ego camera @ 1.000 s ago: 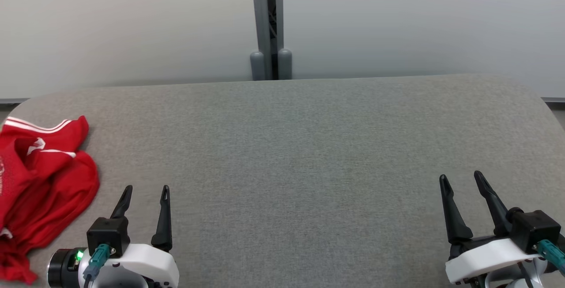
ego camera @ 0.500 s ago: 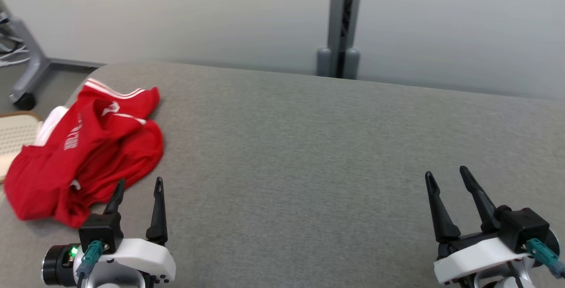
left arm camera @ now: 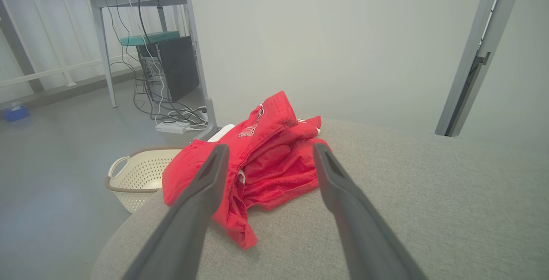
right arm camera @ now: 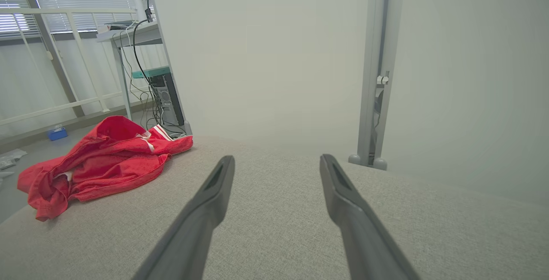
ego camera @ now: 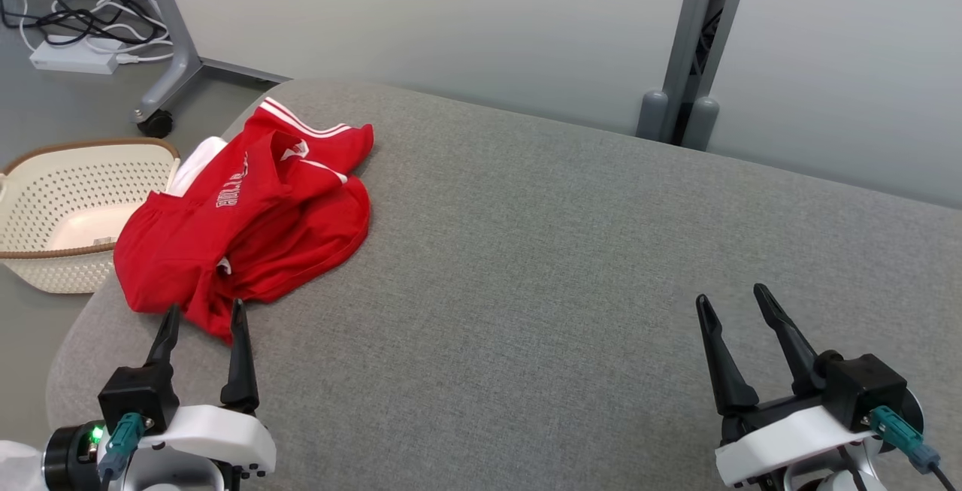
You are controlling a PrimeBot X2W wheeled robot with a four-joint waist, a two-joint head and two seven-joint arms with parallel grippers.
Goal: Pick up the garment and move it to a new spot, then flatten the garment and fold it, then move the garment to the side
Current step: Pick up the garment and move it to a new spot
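A crumpled red garment (ego camera: 248,228) with white stripes and white lettering lies in a heap near the left end of the grey padded table (ego camera: 541,250). My left gripper (ego camera: 204,312) stands open just short of the heap's near edge, fingers apart and empty. In the left wrist view the garment (left arm camera: 266,160) sits straight ahead between and beyond the two fingers. Far off at the table's lower right, my right gripper (ego camera: 733,297) is open and empty. The right wrist view has the garment (right arm camera: 103,160) away to its left.
A cream perforated basket (ego camera: 68,209) stands on the floor beside the table's left end. A rolling stand's leg (ego camera: 169,55) with cables and a power strip is behind it. A grey post (ego camera: 688,47) stands against the pale wall behind the table.
The head camera has swung left, so the garment and basket have come into fuller view. Both grippers keep their places in the picture and stay open.
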